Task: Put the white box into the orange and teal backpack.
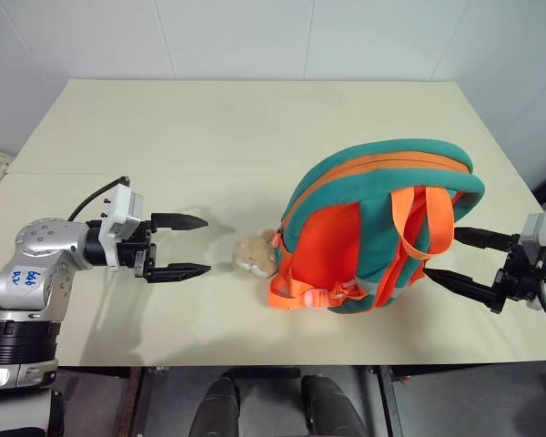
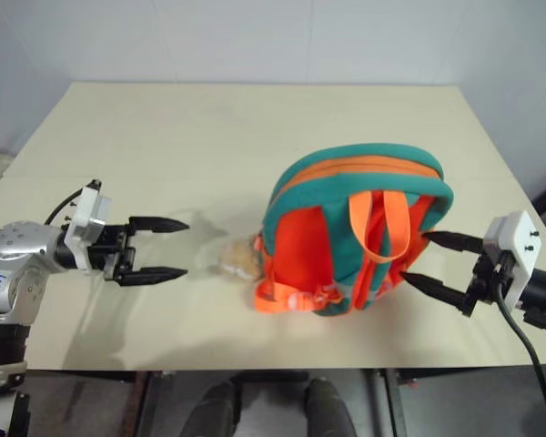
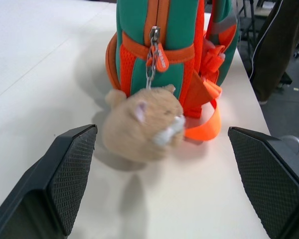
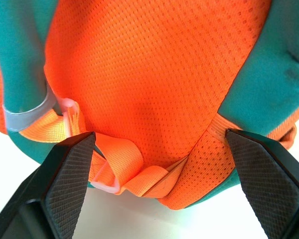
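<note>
From the head cameras, one orange and teal backpack (image 1: 378,228) stood upright on the cream table (image 1: 209,127), strap side facing the front, with one tan plush hamster (image 1: 253,256) at its left end. The white box could not be seen. Blue handwriting on the left forearm was unreadable. The left gripper (image 1: 184,246) hung wide open and empty just left of the hamster; the right gripper (image 1: 462,259) stood spread and empty by the backpack's right edge.

The left wrist camera showed one zipper pull (image 3: 158,52) above the hamster.

The right wrist camera showed orange mesh and webbing between two parted fingers (image 4: 67,184).
</note>
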`<state>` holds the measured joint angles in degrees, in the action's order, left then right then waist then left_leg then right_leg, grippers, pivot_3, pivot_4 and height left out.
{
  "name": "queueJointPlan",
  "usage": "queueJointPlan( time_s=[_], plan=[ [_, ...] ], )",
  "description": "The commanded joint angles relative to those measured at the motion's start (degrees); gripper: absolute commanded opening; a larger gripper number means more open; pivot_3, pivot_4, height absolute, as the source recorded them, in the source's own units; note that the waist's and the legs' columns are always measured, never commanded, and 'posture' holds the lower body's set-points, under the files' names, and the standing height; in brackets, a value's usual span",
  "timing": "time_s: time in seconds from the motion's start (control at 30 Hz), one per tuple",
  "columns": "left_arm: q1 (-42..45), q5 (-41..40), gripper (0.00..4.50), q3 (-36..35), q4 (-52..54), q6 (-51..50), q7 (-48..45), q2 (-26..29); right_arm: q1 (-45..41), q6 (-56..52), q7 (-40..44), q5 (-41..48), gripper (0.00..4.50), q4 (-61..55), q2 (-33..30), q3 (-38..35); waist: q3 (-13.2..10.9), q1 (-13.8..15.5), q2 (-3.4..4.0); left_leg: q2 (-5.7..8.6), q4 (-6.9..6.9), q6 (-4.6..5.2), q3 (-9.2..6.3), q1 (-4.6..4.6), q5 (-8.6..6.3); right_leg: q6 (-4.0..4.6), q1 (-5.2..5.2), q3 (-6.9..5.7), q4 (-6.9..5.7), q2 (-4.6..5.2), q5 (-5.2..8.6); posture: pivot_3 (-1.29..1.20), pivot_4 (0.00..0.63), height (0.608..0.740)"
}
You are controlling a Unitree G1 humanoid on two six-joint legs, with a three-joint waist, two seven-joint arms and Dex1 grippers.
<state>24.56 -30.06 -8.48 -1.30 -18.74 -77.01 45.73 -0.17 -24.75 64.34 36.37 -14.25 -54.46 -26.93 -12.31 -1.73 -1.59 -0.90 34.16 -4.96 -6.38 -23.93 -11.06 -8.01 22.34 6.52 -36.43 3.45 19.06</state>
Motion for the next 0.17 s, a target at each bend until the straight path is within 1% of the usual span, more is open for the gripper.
queueJointPlan(
  time_s=[0.03,0.1,0.17],
  plan=[
    [0.0,-0.1,4.47,-0.7,0.7,0.9,0.9,0.3,-1.4,-0.2,0.7,0.2,4.43,-1.0,-0.9,1.3,0.0,-0.1,0.00,0.00,-0.01,0.00,0.00,0.00,0.00,-0.17,0.00,0.00,0.00,0.00,-0.09,0.00,0.150,0.740],
    [-0.4,-0.7,4.47,-0.9,2.0,0.1,1.7,0.1,-1.9,-0.9,0.7,0.4,4.43,-1.1,-1.0,2.0,0.0,-0.1,0.00,0.00,-0.03,0.00,0.00,0.00,0.00,-0.46,0.01,-0.01,0.00,0.00,-0.24,0.00,0.150,0.740],
    [-1.1,-1.3,4.47,-1.0,3.6,-0.8,2.5,0.1,-4.5,-1.1,0.6,-0.1,4.43,0.2,-0.7,4.2,0.0,0.0,0.00,0.00,-0.05,0.00,0.00,-0.01,0.00,-0.55,0.03,-0.01,0.00,0.00,-0.28,0.00,0.150,0.740]
  ],
)
